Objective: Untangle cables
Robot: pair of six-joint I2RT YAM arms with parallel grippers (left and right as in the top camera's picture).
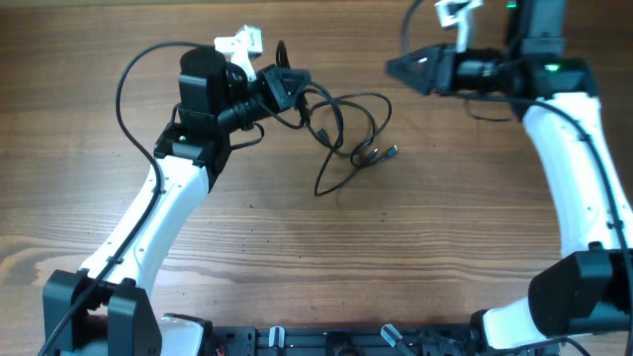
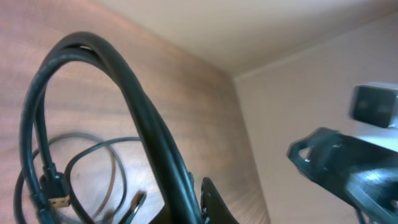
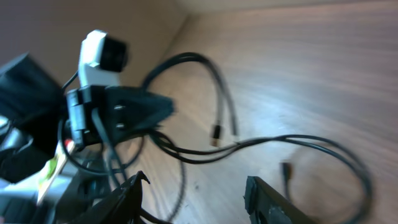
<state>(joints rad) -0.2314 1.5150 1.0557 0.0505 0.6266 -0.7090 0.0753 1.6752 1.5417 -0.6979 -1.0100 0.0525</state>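
The cables (image 1: 368, 153) are thin black cords with small plug ends, spread in loose loops on the wooden table (image 1: 415, 247) right of centre-left. My left gripper (image 1: 285, 85) is shut on one end of the bundle and holds it lifted. In the left wrist view the gripped cords (image 2: 143, 118) arch up from the jaws (image 2: 196, 199), with plug ends below. My right gripper (image 1: 396, 67) is open and empty, off to the right of the cables, pointing at them. In the right wrist view its fingers (image 3: 194, 183) are wide apart above the loops (image 3: 261, 144).
My left gripper with its white camera also shows in the right wrist view (image 3: 140, 109). My right gripper also shows in the left wrist view (image 2: 323, 155). A thicker black arm wire (image 1: 127, 89) loops left of the left arm. Black hardware (image 1: 326, 341) lines the table's front edge.
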